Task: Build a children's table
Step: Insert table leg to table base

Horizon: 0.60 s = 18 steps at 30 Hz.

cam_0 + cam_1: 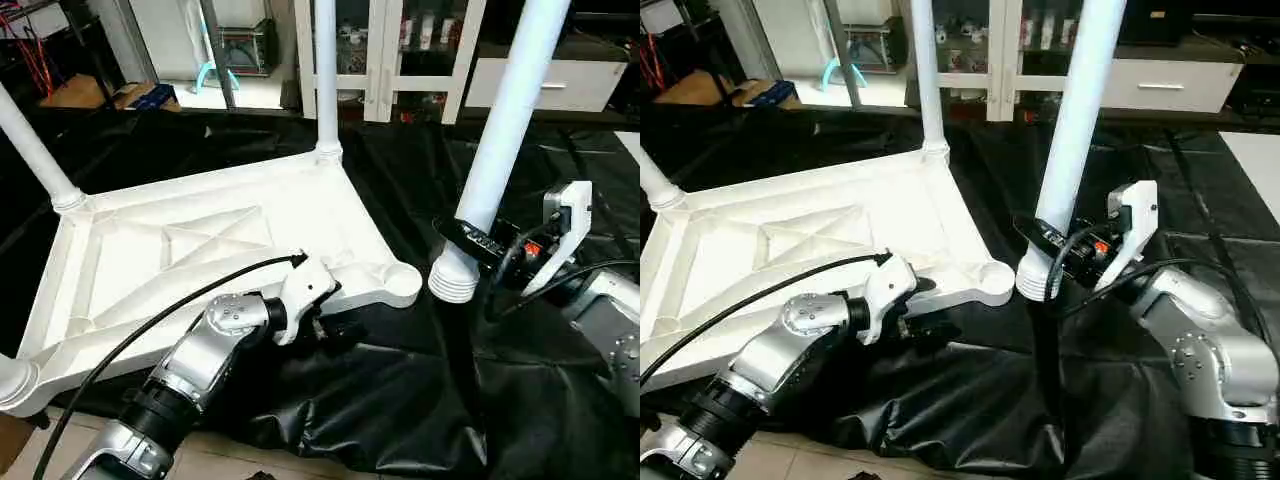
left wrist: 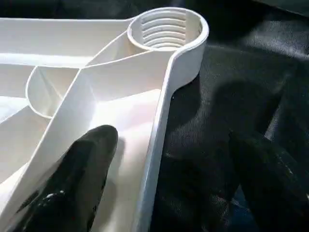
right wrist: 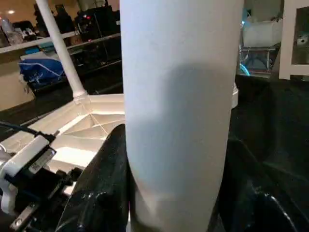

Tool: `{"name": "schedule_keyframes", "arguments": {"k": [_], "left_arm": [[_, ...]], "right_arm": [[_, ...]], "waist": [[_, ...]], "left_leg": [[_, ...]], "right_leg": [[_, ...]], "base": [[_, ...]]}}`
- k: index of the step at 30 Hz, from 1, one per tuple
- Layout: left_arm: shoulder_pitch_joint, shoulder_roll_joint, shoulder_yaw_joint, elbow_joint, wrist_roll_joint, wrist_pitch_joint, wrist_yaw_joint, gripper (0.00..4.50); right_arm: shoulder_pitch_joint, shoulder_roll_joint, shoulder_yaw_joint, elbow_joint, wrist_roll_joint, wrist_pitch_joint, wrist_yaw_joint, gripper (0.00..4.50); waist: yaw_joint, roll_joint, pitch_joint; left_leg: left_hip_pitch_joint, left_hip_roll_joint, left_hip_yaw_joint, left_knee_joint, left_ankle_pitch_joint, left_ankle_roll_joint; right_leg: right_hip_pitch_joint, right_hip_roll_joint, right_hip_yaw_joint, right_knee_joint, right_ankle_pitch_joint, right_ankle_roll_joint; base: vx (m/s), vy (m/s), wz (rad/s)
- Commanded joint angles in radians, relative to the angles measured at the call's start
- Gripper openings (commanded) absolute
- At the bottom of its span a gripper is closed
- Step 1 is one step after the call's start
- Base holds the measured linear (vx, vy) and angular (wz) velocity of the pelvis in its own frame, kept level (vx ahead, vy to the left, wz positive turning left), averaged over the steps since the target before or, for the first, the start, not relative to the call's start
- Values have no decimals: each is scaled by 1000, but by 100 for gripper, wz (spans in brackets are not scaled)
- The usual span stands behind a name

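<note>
Left eye view: the right end effector [image 1: 462, 240] is clamped on a white leg [image 1: 500, 140] held upright, its threaded end just beside the empty corner socket [image 2: 166, 26]. The left end effector [image 2: 164, 188] stands apart, straddling the overturned tabletop's [image 1: 200, 250] rim near that socket.

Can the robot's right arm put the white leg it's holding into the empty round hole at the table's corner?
Probably yes. The right gripper holds the long white tube leg upright beside the empty round corner socket, with nothing between them.
</note>
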Motion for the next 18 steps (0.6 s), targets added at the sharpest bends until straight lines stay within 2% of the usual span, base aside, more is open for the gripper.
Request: {"name": "schedule_keyframes", "arguments": {"k": [1, 3, 10, 18], "left_arm": [[-20, 19, 33, 22, 2, 18, -2, 375], [-21, 24, 33, 22, 1, 22, -13, 348], [-34, 50, 35, 17, 6, 47, -63, 295], [-95, 32, 28, 92, 33, 19, -67, 237]], "right_arm": [[-25, -9, 8, -27, 17, 6, 9, 184], [-34, -11, 9, -21, 15, 6, 12, 184], [-49, -11, 12, -18, 11, 12, 23, 184], [-57, -14, 26, -6, -2, 4, 42, 184]], "waist": [[3, -36, -75], [2, -37, -74], [2, -34, -75], [2, -31, -72]], "left_leg": [[26, 16, 0, -52, 213, 189], [25, 16, -1, -52, 210, 190], [26, 16, -1, -52, 222, 193], [27, 16, -1, -55, 182, 179]], "right_leg": [[59, -29, 20, -52, 344, -281], [59, -29, 20, -52, 336, -283], [58, -29, 19, -51, 347, -287], [58, -30, 20, -56, 311, -293]], "base": [[0, 0, 0], [0, 0, 0], [0, 0, 0], [0, 0, 0]]}}
